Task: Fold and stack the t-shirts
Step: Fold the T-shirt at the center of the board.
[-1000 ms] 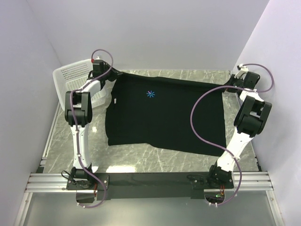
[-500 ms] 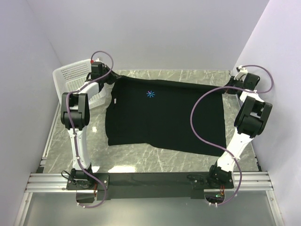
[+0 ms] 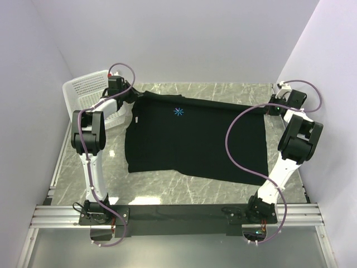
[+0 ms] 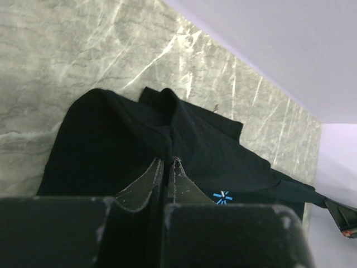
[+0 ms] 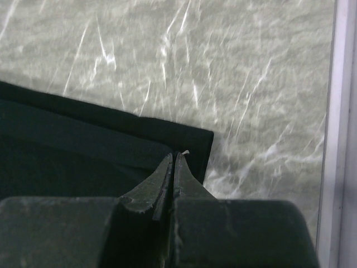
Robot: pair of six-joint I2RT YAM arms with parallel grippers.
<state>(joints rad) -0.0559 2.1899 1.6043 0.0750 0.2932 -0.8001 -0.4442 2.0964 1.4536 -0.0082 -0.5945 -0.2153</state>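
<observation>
One black t-shirt (image 3: 195,139) lies spread across the marble table, its light-blue starburst print (image 3: 178,111) near the far left. My left gripper (image 3: 131,95) is shut on the shirt's far-left part. In the left wrist view the left gripper (image 4: 167,160) pinches a bunched ridge of the t-shirt (image 4: 111,139), with the starburst print (image 4: 222,196) just right of the fingers. My right gripper (image 3: 271,108) is shut on the far-right corner. The right wrist view shows the right gripper (image 5: 173,155) pinched on the t-shirt (image 5: 67,156) just inside its hem corner. The far edge is stretched between both grippers.
A white mesh basket (image 3: 89,92) stands tilted at the far left, beside the left arm. White walls close in the back and both sides. The table's right edge rail (image 5: 337,123) runs close to the right gripper. The metal base rail (image 3: 178,215) lies along the near edge.
Both grippers have come slightly nearer and lower with the shirt's far edge still held. The edge now lies straighter and closer to the table.
</observation>
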